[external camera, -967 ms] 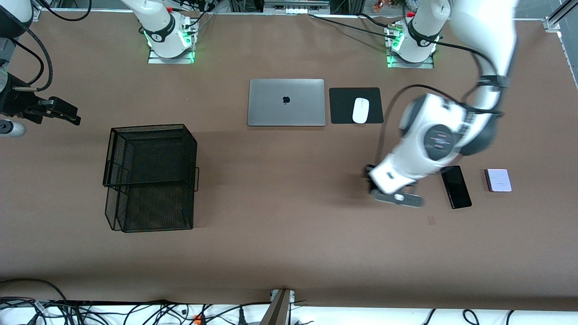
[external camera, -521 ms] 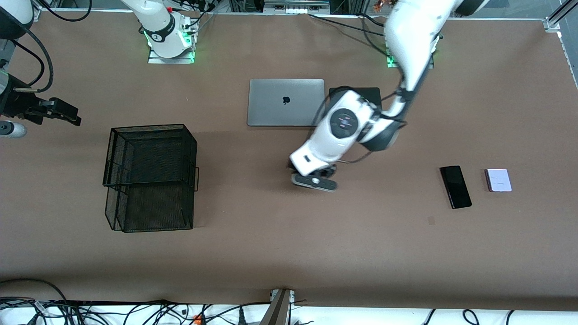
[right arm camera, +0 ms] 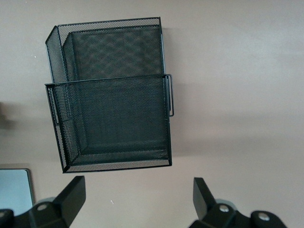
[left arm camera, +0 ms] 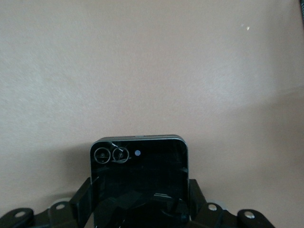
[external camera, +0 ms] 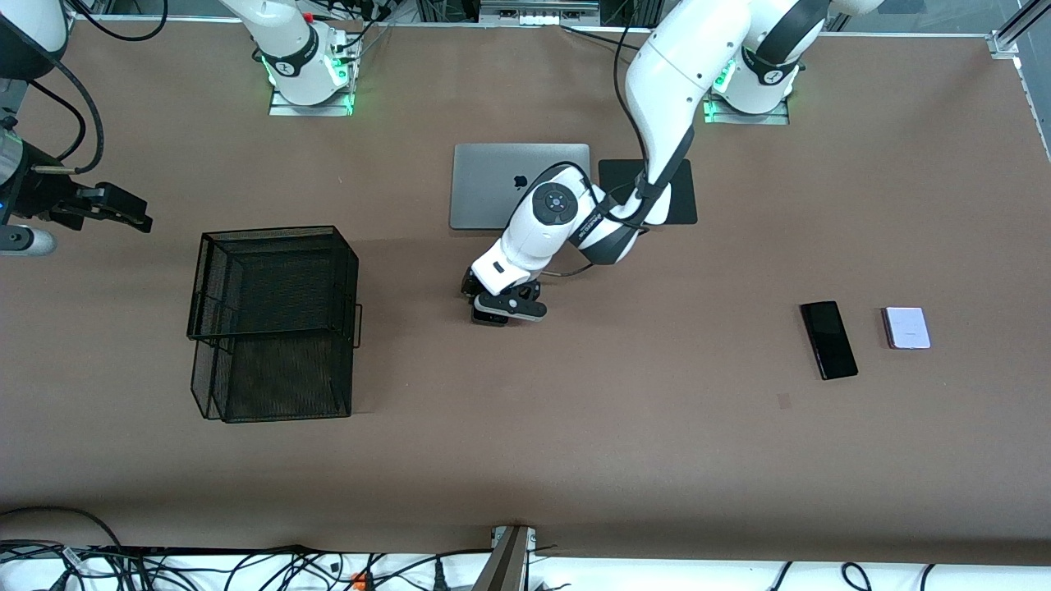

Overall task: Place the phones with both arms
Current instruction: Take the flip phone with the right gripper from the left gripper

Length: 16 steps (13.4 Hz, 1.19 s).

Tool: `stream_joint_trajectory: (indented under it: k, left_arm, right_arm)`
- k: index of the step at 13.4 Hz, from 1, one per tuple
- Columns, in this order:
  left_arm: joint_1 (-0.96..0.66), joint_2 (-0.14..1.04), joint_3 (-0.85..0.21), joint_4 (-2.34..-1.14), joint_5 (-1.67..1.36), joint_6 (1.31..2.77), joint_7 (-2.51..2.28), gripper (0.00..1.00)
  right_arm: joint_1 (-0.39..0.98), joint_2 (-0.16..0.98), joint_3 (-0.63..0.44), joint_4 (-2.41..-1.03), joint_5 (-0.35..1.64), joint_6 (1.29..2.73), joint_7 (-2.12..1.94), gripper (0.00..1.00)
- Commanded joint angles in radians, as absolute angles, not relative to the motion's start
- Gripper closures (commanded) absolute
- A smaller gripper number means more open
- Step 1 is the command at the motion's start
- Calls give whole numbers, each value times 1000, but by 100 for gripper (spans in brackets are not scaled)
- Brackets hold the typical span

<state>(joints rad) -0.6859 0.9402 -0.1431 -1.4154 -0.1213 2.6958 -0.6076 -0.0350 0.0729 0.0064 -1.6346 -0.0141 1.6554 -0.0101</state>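
The left gripper (external camera: 493, 316) hangs over the middle of the table (external camera: 575, 460), its fingers (left arm camera: 85, 199) clamped on the sides of the black flip phone (left arm camera: 138, 175), lenses outward. The right gripper (external camera: 123, 212) waits spread wide near the table's right-arm edge, holding nothing.

From my station this reads as a robotics lab: two large white jointed arms (external camera: 681, 74) bolted to a brown bench (external camera: 575, 460) on green-lit bases at twelve o'clock, loose black cables (external camera: 246, 566) tangled at six, aluminium framing (external camera: 1006, 37) edging the setup.
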Motion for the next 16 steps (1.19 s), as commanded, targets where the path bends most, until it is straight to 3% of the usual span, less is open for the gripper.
stream_joint_trajectory:
  k: [1, 4, 11, 16]
  left_arm:
    - [-692, 947, -127, -1378, -140, 2695, -603, 0]
    - [-666, 881, -123, -1411, -146, 2643, -609, 0]
    - [-476, 637, -114, -1408, 3, 2007, -447, 0]
    - [-345, 583, -91, -1405, 239, 1688, -393, 0]
  right_arm:
    - [-32, 83, 15, -1637, -2, 1675, -20, 0]
    - [-17, 106, 15, -1637, -5, 1692, -20, 0]
    - [213, 204, 14, -1634, -14, 1799, 239, 0]
    - [411, 322, 14, -1634, -12, 1969, 544, 0]
